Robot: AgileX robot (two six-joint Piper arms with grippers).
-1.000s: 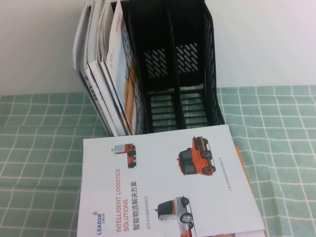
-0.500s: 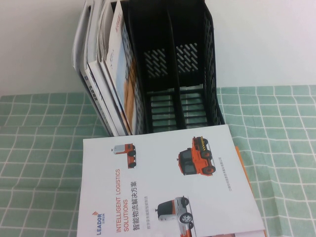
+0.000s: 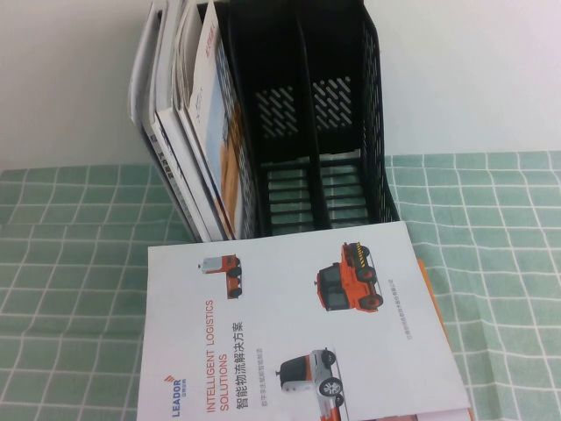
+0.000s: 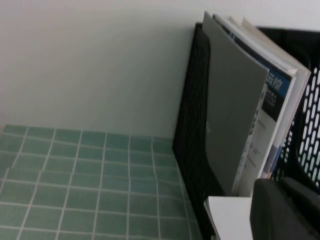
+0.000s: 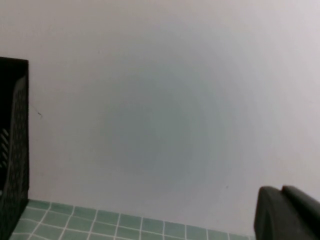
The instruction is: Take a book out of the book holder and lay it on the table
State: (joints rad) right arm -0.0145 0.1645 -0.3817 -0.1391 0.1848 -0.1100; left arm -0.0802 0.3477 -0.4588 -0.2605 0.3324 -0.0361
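The black book holder [image 3: 337, 53] stands at the back of the table [image 3: 491, 246]. Its left compartment is packed with several upright brochures. The book [image 3: 213, 123], pale with a sandy-tan strip, is the one nearest the divider. The middle and right compartments are empty. Neither gripper shows in the high view. In the left wrist view my left gripper [image 4: 278, 183] is a dark, shut shape close beside the holder [image 4: 192, 125] and its brochures. In the right wrist view my right gripper [image 5: 281, 189] is shut and empty, facing the wall, with the holder's edge [image 5: 12, 140] off to one side.
The white LEADOR brochure [image 3: 298, 324] with orange vehicles lies flat in front of the holder, with an orange edge [image 3: 429, 294] of something under it. Its corner [image 4: 227, 217] shows by my left gripper. A white wall [image 3: 473, 70] stands right behind the holder.
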